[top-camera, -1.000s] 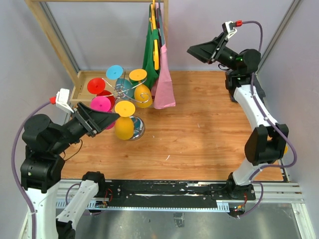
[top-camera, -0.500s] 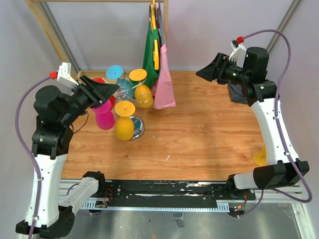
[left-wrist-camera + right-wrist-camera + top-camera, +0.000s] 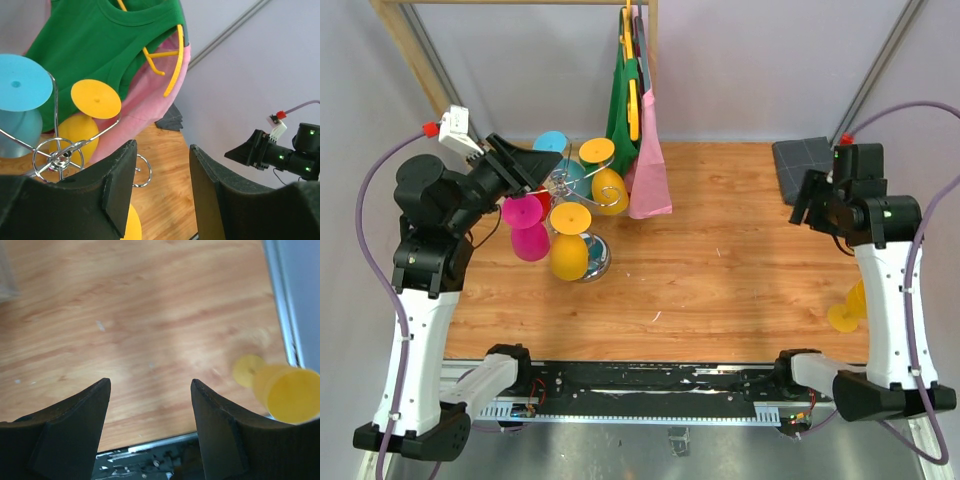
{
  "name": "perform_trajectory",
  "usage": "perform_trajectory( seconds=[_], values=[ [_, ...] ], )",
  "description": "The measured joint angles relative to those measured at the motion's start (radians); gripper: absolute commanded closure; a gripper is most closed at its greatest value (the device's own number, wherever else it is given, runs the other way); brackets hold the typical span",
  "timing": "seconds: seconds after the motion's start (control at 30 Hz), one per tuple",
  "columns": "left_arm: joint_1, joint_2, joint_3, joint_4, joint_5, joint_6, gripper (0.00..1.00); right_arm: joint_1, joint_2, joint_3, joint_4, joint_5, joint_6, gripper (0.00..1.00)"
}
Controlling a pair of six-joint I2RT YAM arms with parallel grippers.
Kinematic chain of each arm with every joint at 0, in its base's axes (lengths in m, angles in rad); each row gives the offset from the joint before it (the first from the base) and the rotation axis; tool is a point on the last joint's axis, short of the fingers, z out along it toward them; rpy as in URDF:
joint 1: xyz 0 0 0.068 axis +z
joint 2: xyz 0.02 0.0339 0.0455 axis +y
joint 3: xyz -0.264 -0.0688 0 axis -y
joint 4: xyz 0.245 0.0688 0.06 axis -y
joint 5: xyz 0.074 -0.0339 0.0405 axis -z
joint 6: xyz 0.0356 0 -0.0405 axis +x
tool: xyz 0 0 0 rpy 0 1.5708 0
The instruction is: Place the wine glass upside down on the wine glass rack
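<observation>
The chrome wine glass rack [image 3: 563,181] stands at the back left on its round mirror base [image 3: 597,262]. It also shows in the left wrist view [image 3: 59,159]. Cyan [image 3: 551,145], pink [image 3: 528,228] and two yellow [image 3: 570,245] wine glasses hang on it upside down. My left gripper [image 3: 548,160] is open and empty, raised beside the rack top [image 3: 162,150]. Another yellow wine glass [image 3: 848,308] stands near the table's right edge, seemingly upright [image 3: 280,390]. My right gripper [image 3: 806,205] is open and empty, pointing down at bare table left of that glass [image 3: 150,390].
A wooden clothes rail frame [image 3: 420,70] stands at the back with green [image 3: 620,100] and pink [image 3: 648,170] garments on yellow hangers, close behind the rack. A dark grey pad [image 3: 808,155] lies at the back right. A wooden tray [image 3: 485,175] sits back left.
My left gripper has lifted up and back from the pink glass, which stays hanging on the rack. My right arm has swung from the back to the right side and now points down.
</observation>
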Motion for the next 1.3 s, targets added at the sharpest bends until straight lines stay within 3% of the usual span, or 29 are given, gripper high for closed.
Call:
perform_trajectory(
  seconds=[0.33,0.7,1.3],
  values=[
    [0.000,-0.018,0.000,0.021,0.083,0.018,0.48,-0.301,-0.058,-0.143,-0.115,0.083,-0.008,0.38],
    [-0.016,-0.002,0.000,0.026,0.117,0.006,0.48,-0.488,-0.005,-0.227,-0.120,0.068,-0.018,0.37],
    [-0.047,0.020,0.000,0.027,0.123,0.002,0.48,-0.623,0.069,-0.332,-0.091,0.035,-0.012,0.38]
  ],
)
